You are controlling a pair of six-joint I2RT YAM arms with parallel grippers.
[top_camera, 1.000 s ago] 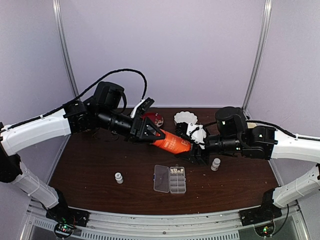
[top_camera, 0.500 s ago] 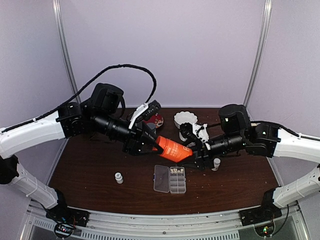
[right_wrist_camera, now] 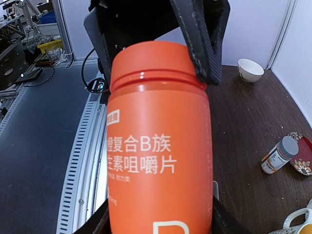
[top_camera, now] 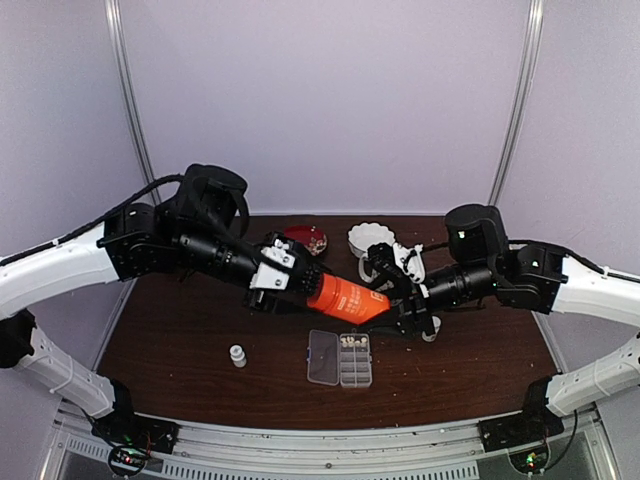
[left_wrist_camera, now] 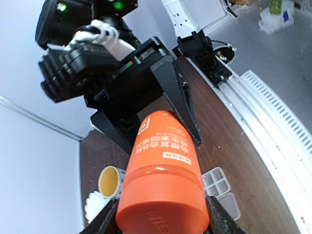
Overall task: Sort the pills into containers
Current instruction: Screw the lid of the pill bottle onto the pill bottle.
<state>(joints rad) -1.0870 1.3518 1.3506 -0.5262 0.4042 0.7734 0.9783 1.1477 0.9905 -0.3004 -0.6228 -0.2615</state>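
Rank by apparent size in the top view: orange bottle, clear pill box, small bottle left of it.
1. orange bottle and pill box, about alike; the bottle is held nearer the camera.
2. small bottle, clearly smallest.

A robotics lab: pale booth panels (top_camera: 330,100) on metal posts (top_camera: 128,90), cluttered workbenches (right_wrist_camera: 19,19) beyond.

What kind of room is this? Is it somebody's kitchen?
Probably a robot lab, not a kitchen. A left arm and a right arm are bolted to a dark table, holding one orange bottle between them, and cluttered workbenches stand beyond.
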